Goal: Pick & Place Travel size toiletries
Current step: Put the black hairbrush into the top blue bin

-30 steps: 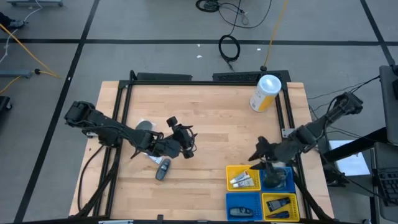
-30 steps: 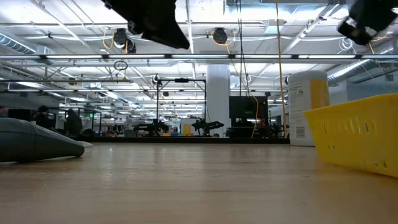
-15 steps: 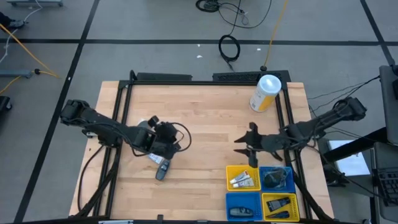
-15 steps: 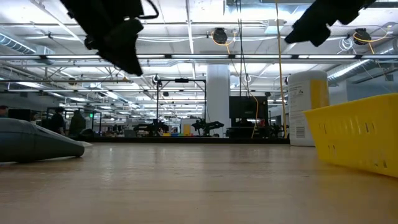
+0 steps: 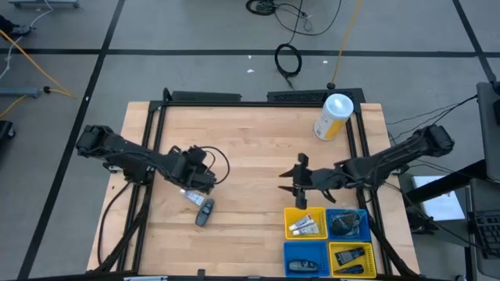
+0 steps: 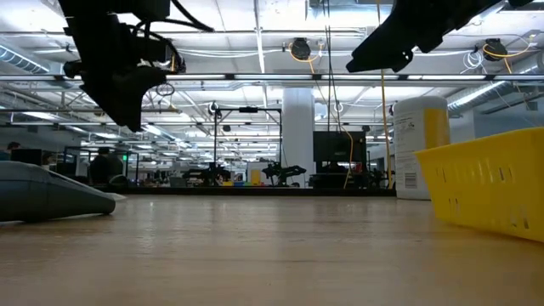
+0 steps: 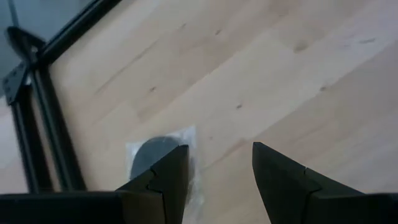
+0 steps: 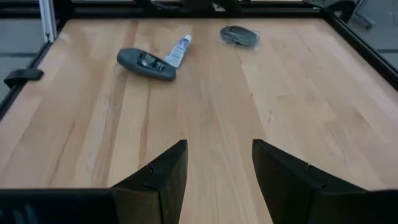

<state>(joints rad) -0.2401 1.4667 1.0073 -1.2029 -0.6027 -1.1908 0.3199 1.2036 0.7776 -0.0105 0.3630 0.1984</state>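
Note:
Three travel size toiletries lie at the table's left: a dark grey oblong piece [image 5: 204, 212] [image 8: 146, 63], a small white tube [image 5: 191, 197] [image 8: 177, 51] and a greyish round piece in clear wrap [image 7: 158, 155] [image 8: 239, 36]. My left gripper [image 5: 187, 165] [image 7: 214, 155] hangs open above the table and points steeply down, with the wrapped round piece just beyond one fingertip. My right gripper [image 5: 297, 181] [image 8: 214, 152] is open over the table's middle, high up and nearly level, pointing toward those three items. Neither gripper has anything between its fingers.
Yellow [image 5: 305, 222] [image 5: 351, 257] and blue [image 5: 348, 224] [image 5: 305, 261] bins with items in them stand at the near right corner. A large white-and-yellow canister [image 5: 333, 115] stands at the far right. A black frame [image 5: 156, 133] runs along the table's edges.
My left gripper has swung toward the table's left edge and tipped steeply down, ending over the wrapped round piece. My right gripper has left the bins and travelled toward the table's middle, turning about its own axis. Neither has opened or shut; the items have stayed put.

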